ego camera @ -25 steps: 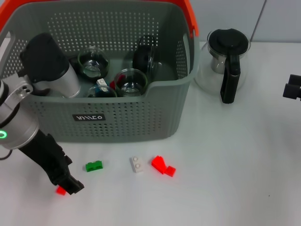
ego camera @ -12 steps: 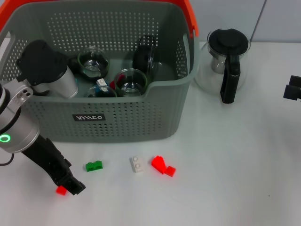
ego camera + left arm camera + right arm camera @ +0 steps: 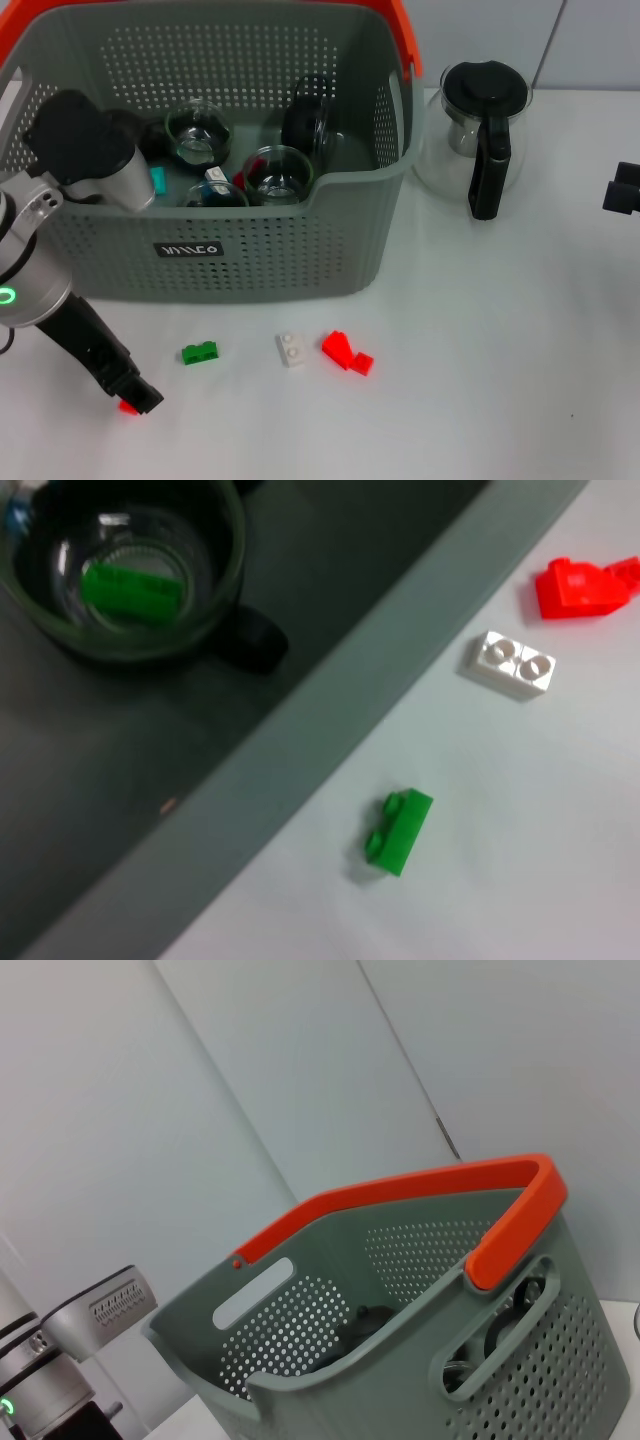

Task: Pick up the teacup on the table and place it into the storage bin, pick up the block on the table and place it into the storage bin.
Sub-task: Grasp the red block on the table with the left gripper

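Note:
The grey storage bin (image 3: 250,255) with its orange handle (image 3: 400,1195) stands at the back left. Several glass teacups lie inside it, such as one (image 3: 198,135) at the back and one (image 3: 278,172) near the front wall. In the left wrist view a teacup (image 3: 130,570) in the bin holds a green block. On the table in front lie a green block (image 3: 200,352), a white block (image 3: 291,349), red blocks (image 3: 347,352) and a small red block (image 3: 128,407). My left gripper (image 3: 140,396) hangs low right beside that small red block. My right gripper (image 3: 620,188) is parked at the far right edge.
A glass pot with a black lid (image 3: 480,130) stands on the table to the right of the bin. The left arm's silver and black wrist (image 3: 85,150) leans over the bin's left part. The white table (image 3: 480,350) stretches to the right of the blocks.
My left arm has drawn back to the left, its tip sliding left along the table beside the small red block. The blocks and the right gripper have not moved.

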Motion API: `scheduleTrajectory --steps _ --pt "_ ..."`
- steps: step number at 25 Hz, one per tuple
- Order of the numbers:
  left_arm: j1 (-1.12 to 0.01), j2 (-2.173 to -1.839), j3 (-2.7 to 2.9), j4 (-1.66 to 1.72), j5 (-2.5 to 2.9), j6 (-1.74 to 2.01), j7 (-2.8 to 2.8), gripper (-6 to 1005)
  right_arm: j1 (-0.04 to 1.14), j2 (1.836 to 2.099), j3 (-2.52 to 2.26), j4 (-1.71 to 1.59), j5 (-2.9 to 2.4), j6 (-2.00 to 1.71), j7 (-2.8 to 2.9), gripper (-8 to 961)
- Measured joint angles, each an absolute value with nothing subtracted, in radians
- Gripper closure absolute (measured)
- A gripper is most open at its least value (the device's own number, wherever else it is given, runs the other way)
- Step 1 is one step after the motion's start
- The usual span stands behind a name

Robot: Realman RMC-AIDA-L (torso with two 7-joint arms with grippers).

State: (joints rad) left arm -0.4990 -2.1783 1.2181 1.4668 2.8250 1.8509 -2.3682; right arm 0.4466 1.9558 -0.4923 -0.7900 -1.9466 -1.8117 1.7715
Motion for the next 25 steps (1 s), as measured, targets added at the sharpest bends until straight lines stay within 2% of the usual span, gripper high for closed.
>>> scheduleTrajectory --steps 25 --pt "-0.455 -2.178 1.210 1.371 2.812 1.706 -2.251 293 0.437 1.955 -0.492 -0.780 -1.947 -1.804 1.770 132"
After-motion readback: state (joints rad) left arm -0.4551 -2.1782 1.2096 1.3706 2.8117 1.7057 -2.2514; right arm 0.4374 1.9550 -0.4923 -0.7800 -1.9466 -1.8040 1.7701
